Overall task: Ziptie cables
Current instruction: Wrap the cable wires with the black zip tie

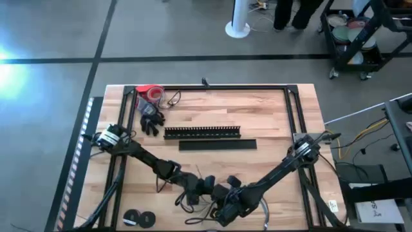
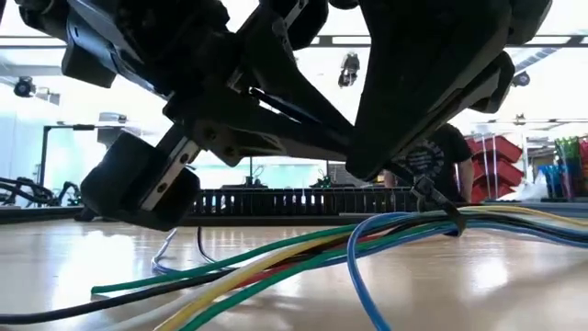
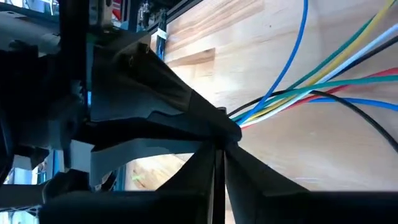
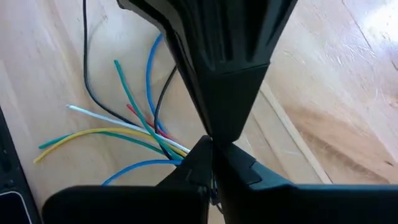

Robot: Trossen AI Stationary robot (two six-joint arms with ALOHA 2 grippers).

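The cables (image 2: 303, 257) are a loose bundle of blue, green, yellow, red, white and black wires lying on the wooden table near its front edge (image 1: 193, 201). Their free ends fan out (image 4: 124, 130) and they converge into one bunch (image 3: 261, 109). Farther along, a dark band (image 2: 450, 217) wraps the bunch. My left gripper (image 3: 222, 155) and my right gripper (image 4: 212, 152) meet tip to tip over that bunch (image 1: 215, 192), both shut. My left gripper is shut where the wires converge (image 3: 239, 119), coming in low from the table's left. Its own fingers hide what lies between the pads. The wires run away from it, slack on the table. My right gripper is shut at the same spot, slanting down from the table's right. The wires run in under its fingers (image 4: 180, 152), and the fingers hide the contact. The free ends lie spread on the wood.
A long black slotted bar (image 1: 201, 132) and a flat black strip (image 1: 217, 145) lie across the table's middle. At the far left are a red roll (image 1: 149, 92) and a dark bunch (image 1: 151, 121). Two black rolls (image 1: 139, 219) sit near the front left.
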